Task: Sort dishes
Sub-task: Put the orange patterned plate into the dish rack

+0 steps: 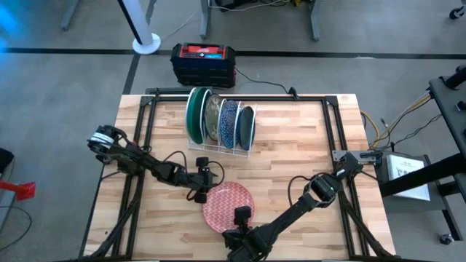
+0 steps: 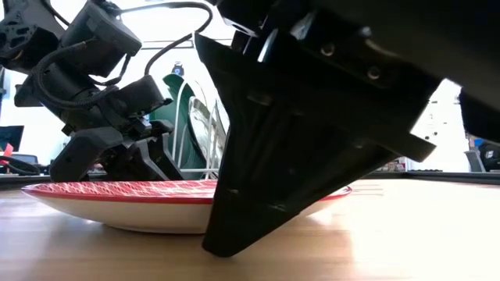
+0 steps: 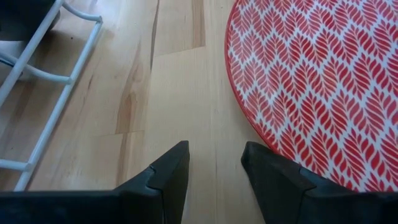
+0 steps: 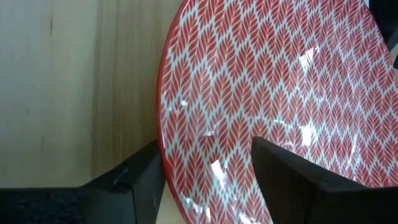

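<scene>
Your red patterned plate (image 1: 227,205) lies flat on the counter (image 1: 306,145), stiff, glossy and breakable; your right tool (image 4: 205,180) straddles its rim unclenched, the proper hold, while the left tool (image 3: 214,180) stands released beside it.

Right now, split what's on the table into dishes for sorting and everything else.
Job: red patterned plate flat on the table; green plate, blue speckled plate and dark plate upright in the rack.
Other: white wire rack; black-and-red box beyond the table.
</scene>
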`<action>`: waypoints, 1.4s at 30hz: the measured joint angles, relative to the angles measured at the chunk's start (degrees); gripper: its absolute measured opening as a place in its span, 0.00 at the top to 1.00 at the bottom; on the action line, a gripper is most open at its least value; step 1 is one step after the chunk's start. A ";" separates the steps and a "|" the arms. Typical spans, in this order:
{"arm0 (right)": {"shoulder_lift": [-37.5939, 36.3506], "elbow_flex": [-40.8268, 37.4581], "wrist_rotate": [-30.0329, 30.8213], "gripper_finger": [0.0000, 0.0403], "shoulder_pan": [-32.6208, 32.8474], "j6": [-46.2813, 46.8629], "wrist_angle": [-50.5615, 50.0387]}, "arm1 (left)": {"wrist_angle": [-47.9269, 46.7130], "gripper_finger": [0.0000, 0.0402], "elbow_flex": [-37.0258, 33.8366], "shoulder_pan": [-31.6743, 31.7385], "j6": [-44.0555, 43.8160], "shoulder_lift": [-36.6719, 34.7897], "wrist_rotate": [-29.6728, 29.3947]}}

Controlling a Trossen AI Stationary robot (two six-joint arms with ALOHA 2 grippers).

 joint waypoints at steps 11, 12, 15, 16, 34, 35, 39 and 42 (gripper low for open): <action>-0.04 1.09 0.27 0.48 0.24 0.76 -2.05 | -2.32 0.62 0.02 -0.07 -0.02 -0.07 -0.01; -0.04 1.39 0.29 0.47 0.24 0.77 -1.91 | -2.32 0.62 0.02 -0.07 -0.02 -0.07 -0.01; -0.04 2.68 0.70 0.47 0.31 0.79 -2.04 | -2.41 0.62 0.00 -0.09 0.00 -0.07 -0.02; -0.06 3.13 0.81 0.47 0.32 0.87 -2.49 | -2.41 0.62 0.00 -0.09 0.02 -0.07 0.00; -0.22 4.26 6.28 0.48 -0.33 4.87 -6.79 | -2.28 0.62 -0.07 -0.09 2.21 -0.07 1.29; -0.22 4.26 6.24 0.48 -0.51 4.86 -6.85 | -2.28 0.62 -0.05 -0.09 2.34 -0.07 1.45; -0.22 3.97 5.91 0.50 -1.60 3.83 -6.96 | -2.65 0.64 0.55 -0.09 2.72 -0.07 3.18; -0.22 3.56 4.99 0.51 -2.51 2.96 -7.13 | -2.75 0.70 0.76 -0.12 3.00 -0.07 4.68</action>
